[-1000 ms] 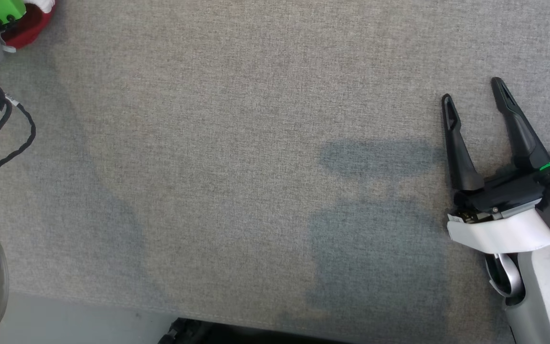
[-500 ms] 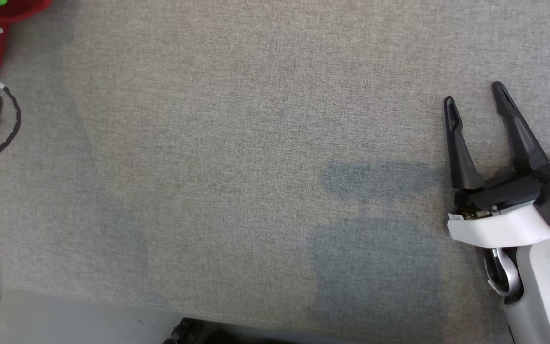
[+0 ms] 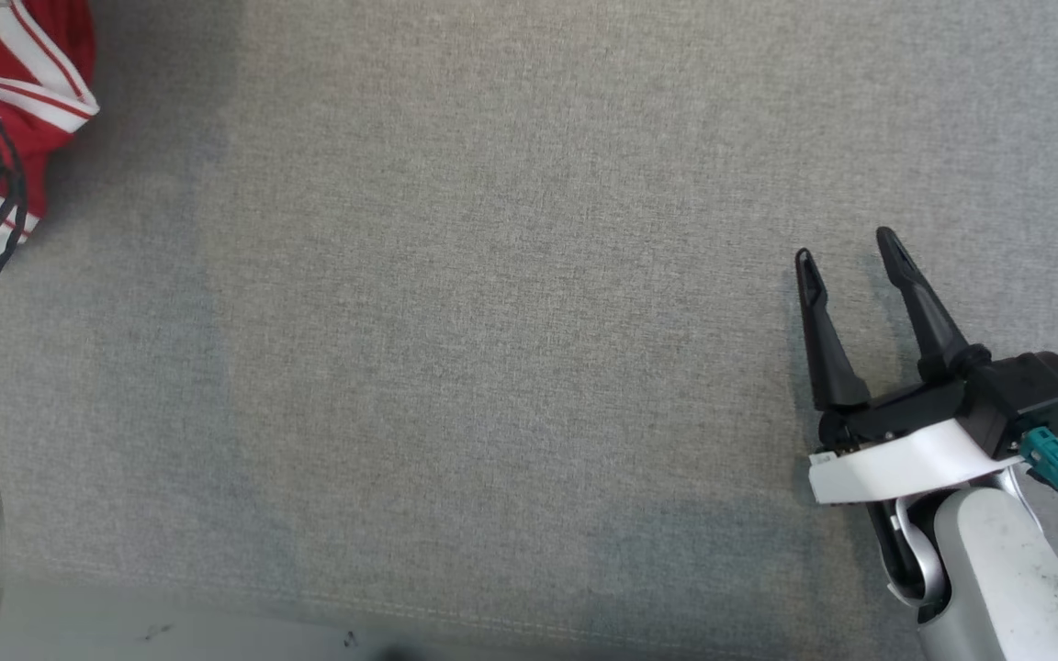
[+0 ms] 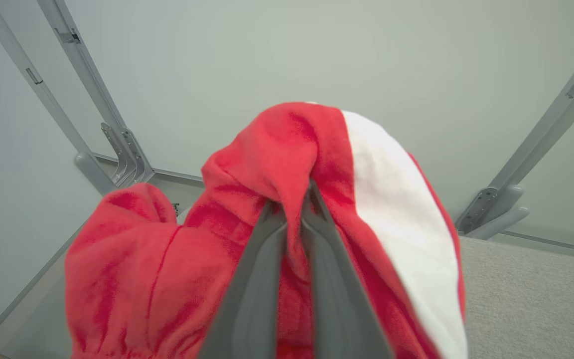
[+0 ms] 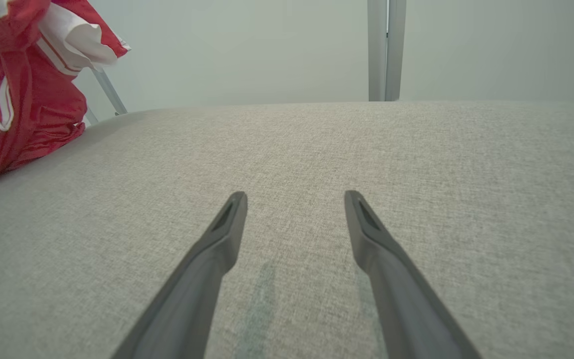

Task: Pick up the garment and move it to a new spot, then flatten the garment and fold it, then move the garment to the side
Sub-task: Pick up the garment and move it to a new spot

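While the left end effector (image 4: 294, 202) is clenched on a fold of the red and white garment (image 4: 142, 269), bunched above the far left corner of the grey bench (image 3: 529, 321), the lift should go high enough that no trailing cloth drags; its lowest hem possibly touches the bench. By contrast, the right end effector (image 3: 846, 245) is released and empty, low over the bench.

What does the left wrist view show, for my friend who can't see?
The left pincer is shut on a fold of a fluffy red garment with a wide white stripe. Behind it are a pale wall, grey metal struts and, lower right, the grey table.
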